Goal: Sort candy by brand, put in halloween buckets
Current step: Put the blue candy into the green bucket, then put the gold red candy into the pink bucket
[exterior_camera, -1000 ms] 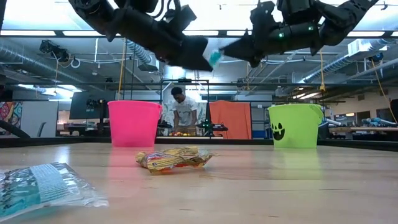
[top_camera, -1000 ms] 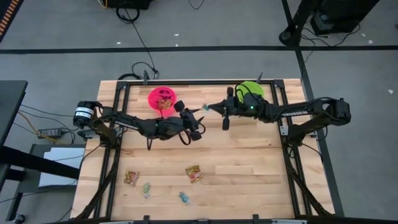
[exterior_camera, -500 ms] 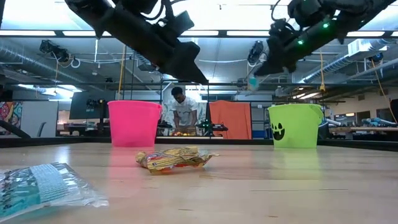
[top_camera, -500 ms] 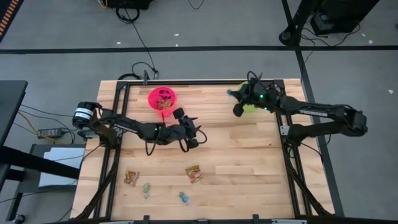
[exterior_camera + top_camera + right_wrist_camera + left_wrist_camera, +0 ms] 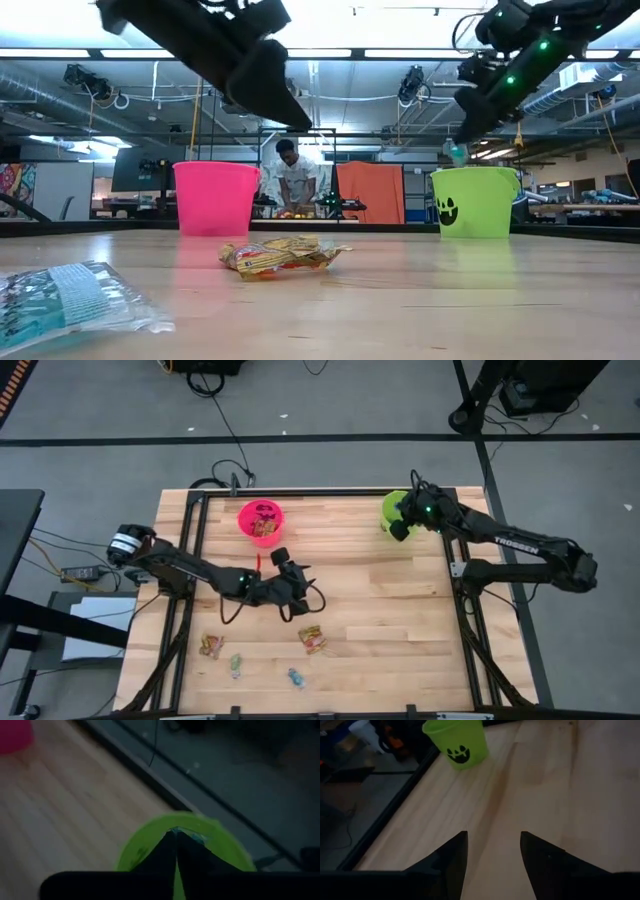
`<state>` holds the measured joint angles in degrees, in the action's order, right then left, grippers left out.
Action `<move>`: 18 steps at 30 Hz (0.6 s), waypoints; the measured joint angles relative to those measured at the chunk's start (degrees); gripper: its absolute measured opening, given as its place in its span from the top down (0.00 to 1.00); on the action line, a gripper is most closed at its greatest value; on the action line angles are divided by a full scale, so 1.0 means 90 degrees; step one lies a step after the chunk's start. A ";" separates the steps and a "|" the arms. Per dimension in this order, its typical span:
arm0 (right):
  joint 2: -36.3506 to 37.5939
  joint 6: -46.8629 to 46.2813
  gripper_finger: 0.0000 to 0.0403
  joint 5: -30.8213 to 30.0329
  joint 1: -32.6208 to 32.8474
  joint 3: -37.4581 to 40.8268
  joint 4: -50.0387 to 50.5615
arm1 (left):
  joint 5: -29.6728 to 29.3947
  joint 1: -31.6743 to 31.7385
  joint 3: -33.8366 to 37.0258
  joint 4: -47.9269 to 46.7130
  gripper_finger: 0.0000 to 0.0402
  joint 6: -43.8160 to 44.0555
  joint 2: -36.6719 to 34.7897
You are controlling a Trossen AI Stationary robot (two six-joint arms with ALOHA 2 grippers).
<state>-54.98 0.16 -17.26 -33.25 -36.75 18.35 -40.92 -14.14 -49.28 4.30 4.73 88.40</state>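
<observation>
Two buckets stand at the far edge of the tabletop (image 5: 400,610): the pink bucket (image 5: 260,518) at far left, already holding orange-yellow packets, and the green bucket (image 5: 397,512) at far right. The right gripper (image 5: 176,834) hangs directly over the green bucket's mouth, its fingers (image 5: 165,851) pressed nearly together, with a small teal candy (image 5: 192,836) pinched at their very tips (only a sliver of wrapper shows past them). In the low view the same teal piece (image 5: 457,153) sits just above the green bucket's rim (image 5: 475,172), at the end of the right arm and not yet inside.

The left gripper (image 5: 492,851) is over the middle of the tabletop, nearer than the pink bucket, with its fingers (image 5: 452,857) spread well apart and nothing between them.

Four more sweets lie on the near part of the tabletop: an orange packet (image 5: 311,639) just nearer than the left gripper, another orange packet (image 5: 211,645) farther left, and two teal pieces (image 5: 236,662) and (image 5: 295,677) near the front edge. A person (image 5: 296,180) stands in the room beyond.
</observation>
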 joint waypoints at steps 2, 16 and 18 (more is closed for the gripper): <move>-0.0031 -0.0020 0.87 0.0202 -0.0095 0.0000 0.0216 | -0.0049 -0.0144 0.0000 -0.0072 0.53 0.0097 -0.0070; 0.0000 -0.0508 0.55 0.3192 0.0460 0.0002 -0.0529 | -0.0615 -0.1310 0.0000 -0.2711 0.53 0.1435 -0.1326; -0.0065 -0.0575 0.55 0.3232 0.1000 0.0002 -0.0629 | -0.0478 -0.1476 -0.0005 -0.3068 0.53 0.1842 -0.1369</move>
<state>-55.56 -5.01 11.83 -24.26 -36.73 12.69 -45.22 -27.42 -49.32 -23.32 21.31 76.08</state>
